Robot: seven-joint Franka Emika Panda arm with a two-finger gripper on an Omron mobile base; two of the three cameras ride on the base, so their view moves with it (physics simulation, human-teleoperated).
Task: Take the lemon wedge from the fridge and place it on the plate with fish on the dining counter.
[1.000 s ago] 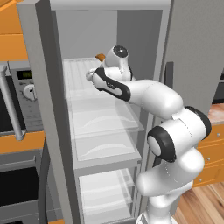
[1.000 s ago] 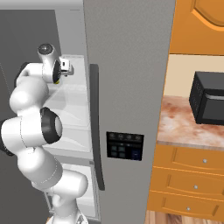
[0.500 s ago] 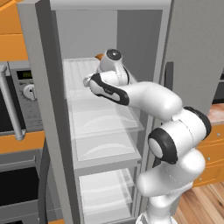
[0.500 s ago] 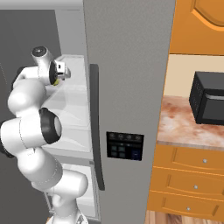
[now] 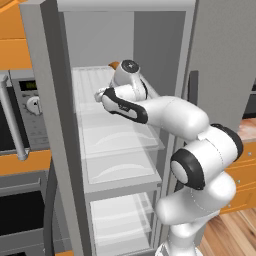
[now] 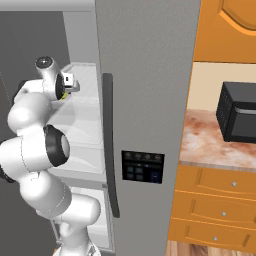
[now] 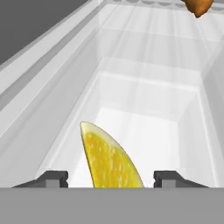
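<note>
The lemon wedge (image 7: 109, 159) stands on the white upper shelf of the open fridge (image 5: 220, 50), curved edge up. My gripper (image 7: 111, 179) is open around it: one fingertip (image 7: 52, 178) on each side, with a gap between each and the fruit. From the left base view the gripper (image 5: 102, 95) reaches over that upper shelf. From the right base view the gripper (image 6: 70, 86) sits beside the grey fridge (image 6: 145, 75) door, a bit of yellow lemon wedge (image 6: 64, 95) just under it. The plate, fish and dining counter are out of view.
A small orange-brown lump (image 7: 197, 6) lies at the back of the same shelf, also the lump (image 5: 114, 65). The shelf has raised white side walls. A wall oven (image 5: 20, 115) stands left of the fridge; a black microwave (image 6: 237, 112) sits on a counter to the right.
The hand has shifted slightly left and down onto the upper shelf over the last second. The rest of the arm has also shifted slightly, and the fridge has stayed put.
</note>
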